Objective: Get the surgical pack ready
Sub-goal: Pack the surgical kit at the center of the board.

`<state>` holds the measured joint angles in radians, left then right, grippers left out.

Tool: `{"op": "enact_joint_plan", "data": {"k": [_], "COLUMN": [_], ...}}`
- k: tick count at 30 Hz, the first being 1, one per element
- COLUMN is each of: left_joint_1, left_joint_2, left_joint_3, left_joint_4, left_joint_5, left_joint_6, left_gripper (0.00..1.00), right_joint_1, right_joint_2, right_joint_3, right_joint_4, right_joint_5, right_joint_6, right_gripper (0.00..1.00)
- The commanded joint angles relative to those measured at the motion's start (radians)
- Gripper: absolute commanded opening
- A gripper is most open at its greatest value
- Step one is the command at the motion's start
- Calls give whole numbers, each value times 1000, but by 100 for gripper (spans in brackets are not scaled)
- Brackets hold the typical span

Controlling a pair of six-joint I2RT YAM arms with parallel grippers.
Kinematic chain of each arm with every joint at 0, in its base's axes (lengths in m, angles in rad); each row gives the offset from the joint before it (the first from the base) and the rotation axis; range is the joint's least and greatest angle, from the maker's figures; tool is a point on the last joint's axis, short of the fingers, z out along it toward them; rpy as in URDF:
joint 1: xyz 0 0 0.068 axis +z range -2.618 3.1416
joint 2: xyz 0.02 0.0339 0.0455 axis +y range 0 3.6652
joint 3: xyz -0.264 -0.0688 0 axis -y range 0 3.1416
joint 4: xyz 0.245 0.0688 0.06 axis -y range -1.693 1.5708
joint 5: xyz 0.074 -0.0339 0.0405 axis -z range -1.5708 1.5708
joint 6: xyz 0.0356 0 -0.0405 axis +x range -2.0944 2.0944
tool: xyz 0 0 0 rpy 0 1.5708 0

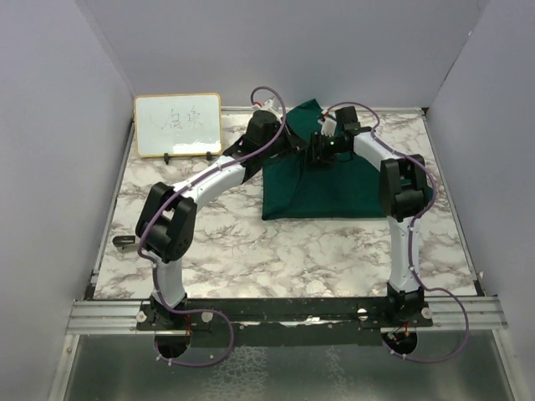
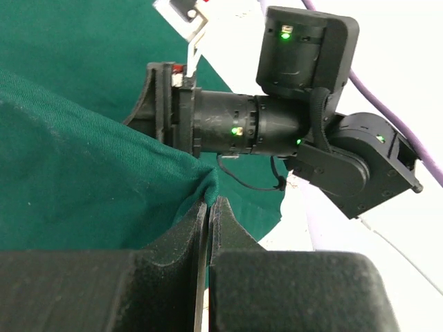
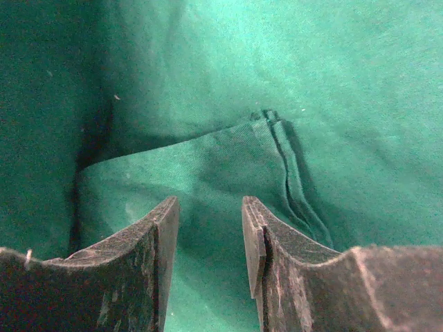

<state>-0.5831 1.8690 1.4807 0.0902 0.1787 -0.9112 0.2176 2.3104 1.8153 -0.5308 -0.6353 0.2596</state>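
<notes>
- The dark green drape (image 1: 334, 196) lies on the marble bench (image 1: 276, 251), far of centre and somewhat to the right. It is partly folded into a rough rectangle, with one flap raised at the far edge.
- No tray, instruments or gauze show in any view, and I cannot tell whether they are under the cloth.
- The step in hand looks like folding a flap of the drape over the bundle.
- The left pincer (image 2: 209, 207) is pressed together on a gathered ridge of the fabric, which rises taut to its tips.
- The right pincer (image 3: 208, 207) is partly spread, hovering close above a hemmed, folded corner with nothing between its fingers.
- To do this well, the left should carry the flap low and level, so the cloth drapes without dragging the layers beneath.
- The right should pin or take the hem before any pull. A thin pinch like this one could slip.
- The left arm reaches diagonally across the bench, elbow bent. The right arm (image 2: 277, 124) arches in from the right, its wrist just beside the left's grip.
- A small whiteboard (image 1: 177, 124) stands at the far left, apart from the work.
</notes>
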Motion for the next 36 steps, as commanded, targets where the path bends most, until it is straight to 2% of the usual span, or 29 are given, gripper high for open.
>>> {"op": "enact_joint_plan", "data": {"k": [1, 8, 15, 21, 30, 33, 36], "left_joint_1": [-16, -32, -92, -122, -121, -114, -107], "left_joint_2": [29, 143, 265, 342, 387, 380, 388], "left_joint_3": [29, 108, 264, 343, 340, 320, 323], "left_joint_4": [113, 127, 48, -13, -20, -11, 3], "left_joint_5": [-19, 50, 81, 79, 63, 50, 68], "left_joint_6": [-29, -40, 10, 53, 50, 47, 40], "left_gripper": [0, 0, 0, 0, 0, 0, 0], "right_joint_1": [-64, -147, -240, -261, -262, -249, -227], "right_joint_2": [-18, -37, -130, -175, -197, -156, -132], "right_joint_3": [58, 150, 61, -6, -85, -54, -48], "right_joint_4": [37, -24, -29, -20, 5, -54, -71], "right_joint_5": [-105, -111, -51, -25, -76, -105, -94], "right_joint_6": [62, 58, 27, 13, 5, -30, -36], "right_gripper": [43, 43, 45, 45, 45, 45, 39]}}
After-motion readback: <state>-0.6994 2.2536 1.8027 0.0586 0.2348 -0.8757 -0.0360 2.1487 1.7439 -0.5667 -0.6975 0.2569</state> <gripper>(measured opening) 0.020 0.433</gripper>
